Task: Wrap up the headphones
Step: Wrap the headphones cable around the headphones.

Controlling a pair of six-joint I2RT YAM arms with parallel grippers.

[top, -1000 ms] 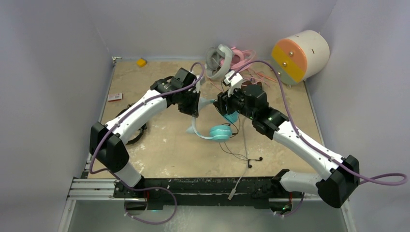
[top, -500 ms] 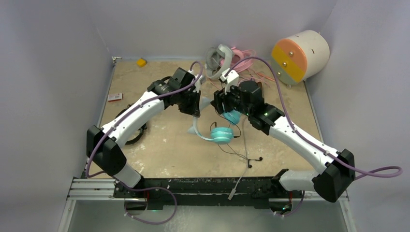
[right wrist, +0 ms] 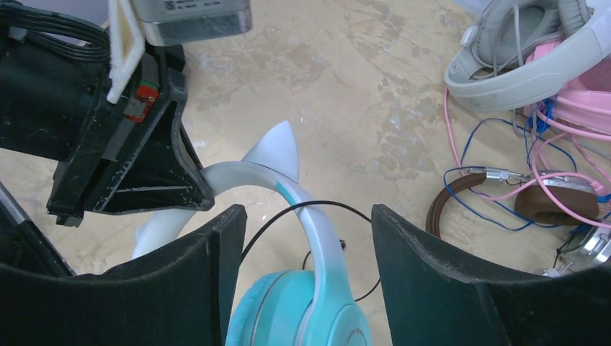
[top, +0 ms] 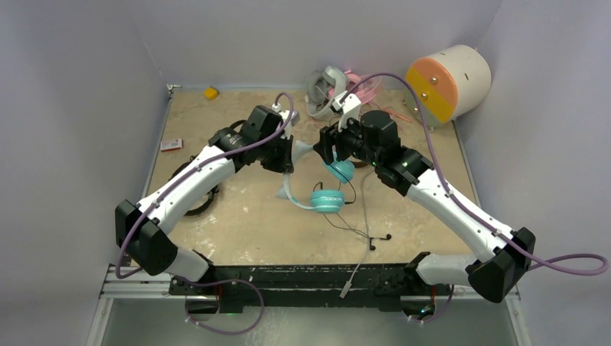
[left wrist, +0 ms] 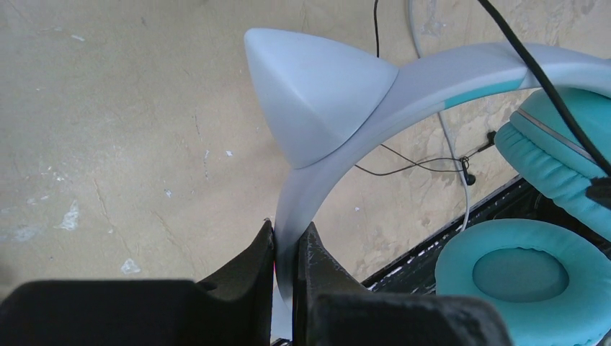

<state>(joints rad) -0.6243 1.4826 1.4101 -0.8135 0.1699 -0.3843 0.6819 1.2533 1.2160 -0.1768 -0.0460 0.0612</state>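
Left gripper (left wrist: pixel 287 246) is clamping the headphones (left wrist: pixel 432 79) by the band. Right gripper (right wrist: pixel 302 218) is hanging open astride it, empty; should be pinching the cable (right wrist: pixel 324 202) low, keeping it taut.

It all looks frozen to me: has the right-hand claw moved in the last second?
Yes. The right gripper has shifted away from the near edge, closer to the grey-white headphones by the far wall.
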